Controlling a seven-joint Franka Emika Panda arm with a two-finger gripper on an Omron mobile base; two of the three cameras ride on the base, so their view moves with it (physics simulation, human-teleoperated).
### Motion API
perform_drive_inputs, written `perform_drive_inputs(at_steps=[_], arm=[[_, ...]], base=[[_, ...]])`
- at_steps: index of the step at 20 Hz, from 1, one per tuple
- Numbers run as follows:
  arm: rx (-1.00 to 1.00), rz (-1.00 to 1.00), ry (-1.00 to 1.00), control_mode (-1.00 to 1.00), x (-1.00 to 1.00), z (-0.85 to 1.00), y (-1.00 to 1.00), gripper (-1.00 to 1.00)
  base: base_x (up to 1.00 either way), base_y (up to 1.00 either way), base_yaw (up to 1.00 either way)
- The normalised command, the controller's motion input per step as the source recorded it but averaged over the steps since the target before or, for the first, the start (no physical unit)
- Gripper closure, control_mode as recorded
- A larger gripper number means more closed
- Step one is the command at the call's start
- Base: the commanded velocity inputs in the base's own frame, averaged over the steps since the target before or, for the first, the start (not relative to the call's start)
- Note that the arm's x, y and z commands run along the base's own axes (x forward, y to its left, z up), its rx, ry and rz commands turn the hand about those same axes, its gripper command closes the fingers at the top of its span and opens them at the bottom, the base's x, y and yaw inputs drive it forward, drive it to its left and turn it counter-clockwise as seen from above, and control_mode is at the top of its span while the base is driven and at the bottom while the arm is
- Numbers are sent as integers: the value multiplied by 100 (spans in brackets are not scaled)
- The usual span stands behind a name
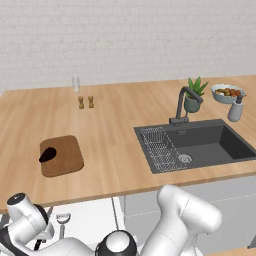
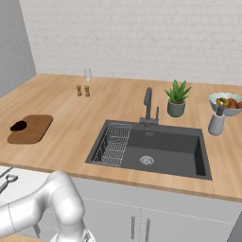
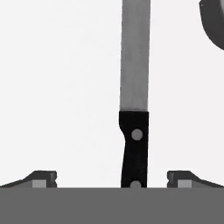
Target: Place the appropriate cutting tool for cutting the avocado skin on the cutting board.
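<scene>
We find the gripper (image 3: 112, 178) spread wide astride the knife (image 3: 134, 109) handle; closing off-centre could twist it loose.

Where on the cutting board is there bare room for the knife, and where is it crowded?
The cutting board is bare across its middle and right side, toward the sink. Its left edge is crowded by the avocado. The counter between board and sink is also bare.
</scene>
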Motion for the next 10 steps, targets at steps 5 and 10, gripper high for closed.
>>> perform_drive_inputs(at_steps=[5,10], arm=[[0,0,0,-100,0,-34,4,-100],[0,0,0,-100,0,-28,0,-100]], base=[[0,0,0],[0,0,0]])
